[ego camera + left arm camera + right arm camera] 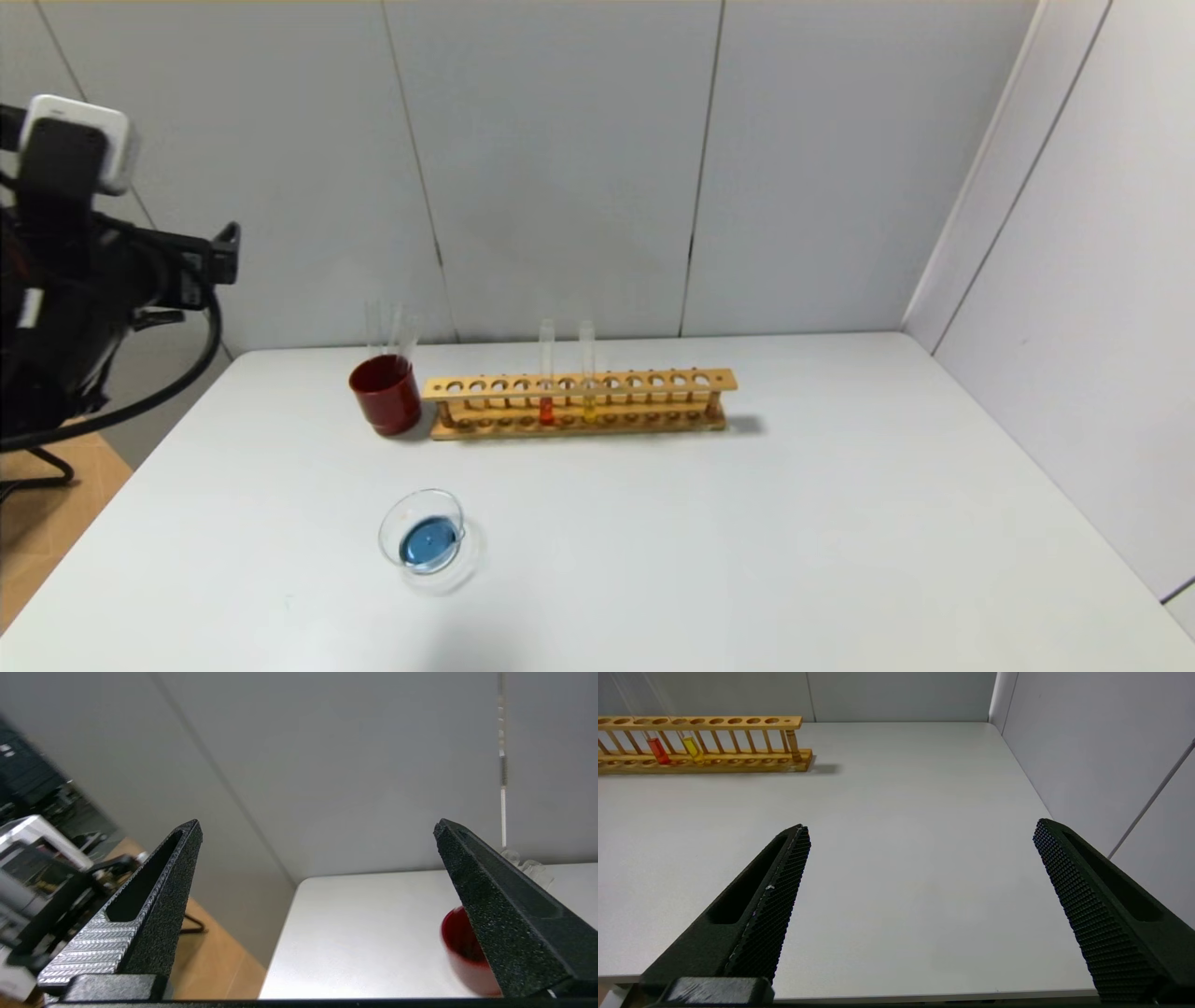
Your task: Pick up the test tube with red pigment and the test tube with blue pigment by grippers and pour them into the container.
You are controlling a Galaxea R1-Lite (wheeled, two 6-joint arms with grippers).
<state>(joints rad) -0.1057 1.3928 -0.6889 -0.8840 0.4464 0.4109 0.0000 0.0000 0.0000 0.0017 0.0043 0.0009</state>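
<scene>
The container (425,537), a small clear glass dish, sits on the table's front left and holds blue liquid. A tube with orange-red liquid (546,392) stands in the wooden rack (653,383); it also shows in the right wrist view (657,750). No tube with blue liquid is in view. My left gripper (317,830) is open and empty, raised beyond the table's left edge (219,257), pointing level toward the back wall. My right gripper (920,830) is open and empty above the table's front right, out of the head view.
A yellow-liquid tube (588,397) stands next to the red one in the rack. The dark red cup (385,394) stands at the rack's left end with clear empty tubes (387,327) in it. Grey walls close off the back and right.
</scene>
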